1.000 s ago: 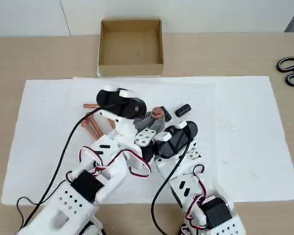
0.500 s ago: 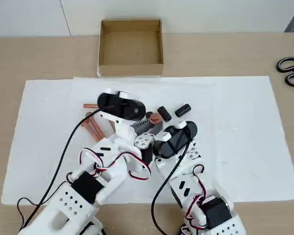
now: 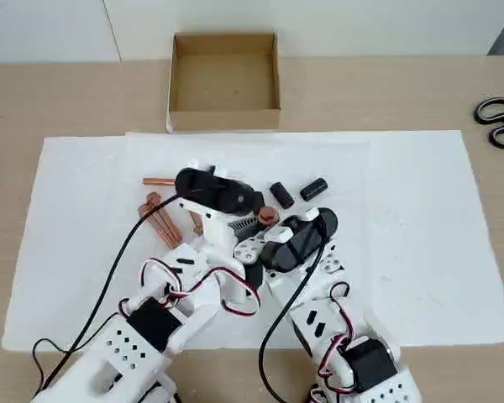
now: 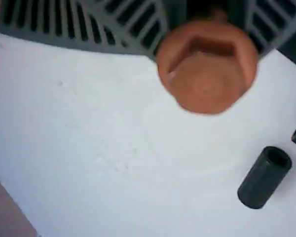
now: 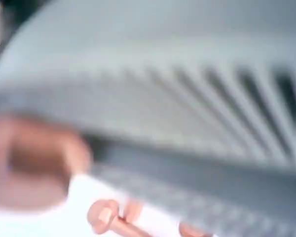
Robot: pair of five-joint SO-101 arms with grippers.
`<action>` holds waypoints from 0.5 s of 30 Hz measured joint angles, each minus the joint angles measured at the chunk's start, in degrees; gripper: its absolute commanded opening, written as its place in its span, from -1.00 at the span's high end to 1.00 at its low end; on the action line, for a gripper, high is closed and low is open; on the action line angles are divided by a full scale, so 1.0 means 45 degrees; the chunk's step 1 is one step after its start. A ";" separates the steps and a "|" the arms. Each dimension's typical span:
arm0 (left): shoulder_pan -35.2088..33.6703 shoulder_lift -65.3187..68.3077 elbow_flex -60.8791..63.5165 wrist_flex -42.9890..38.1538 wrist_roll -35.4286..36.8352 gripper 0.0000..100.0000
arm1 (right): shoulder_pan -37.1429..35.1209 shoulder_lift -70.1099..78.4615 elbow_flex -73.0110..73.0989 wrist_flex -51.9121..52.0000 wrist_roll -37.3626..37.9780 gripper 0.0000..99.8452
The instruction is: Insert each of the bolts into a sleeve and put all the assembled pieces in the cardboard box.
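1. Table [image 3: 34,92] with a white paper sheet [image 3: 420,235] over the middle and lower frame; probably a mat so small parts show up
2. Cardboard box [image 3: 223,120], upper centre, open top, just beyond the sheet's upper edge; no assembled piece in it yet
3. Left gripper [image 3: 254,220], centre frame, clamped on a bolt [image 4: 204,74]; the head faces its wrist camera, so the shank points away, judged ready for pushing into a sleeve
4. Right gripper [image 3: 260,238] just to the right of it, very close; grip state cannot be told. The two crowd each other
5. Scissors [image 3: 497,120], right edge, well apart, no obstruction
6. Loose bolts [image 3: 161,222], left of centre, lying flat
7. Sleeves [image 3: 281,195] lie on their sides, just upper right of the grippers, unheld
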 measured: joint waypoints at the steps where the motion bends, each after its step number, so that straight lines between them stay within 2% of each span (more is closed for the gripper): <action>1: 0.0000 0.0000 0.0039 0.0000 0.0000 0.99 | 0.0000 0.0000 0.0020 0.0000 0.0000 0.99; 8: 0.0020 -0.0078 0.0137 -0.0020 0.0000 0.98 | 0.0000 0.0000 0.0020 0.0000 0.0000 0.99; 13: 0.0020 -0.0117 0.0156 0.0098 0.0000 0.74 | 0.0000 0.0000 0.0020 0.0000 0.0020 0.99; 15: -0.0098 -0.0195 0.0156 0.0469 0.0000 0.70 | 0.0059 0.0000 0.0020 0.0000 0.0020 0.99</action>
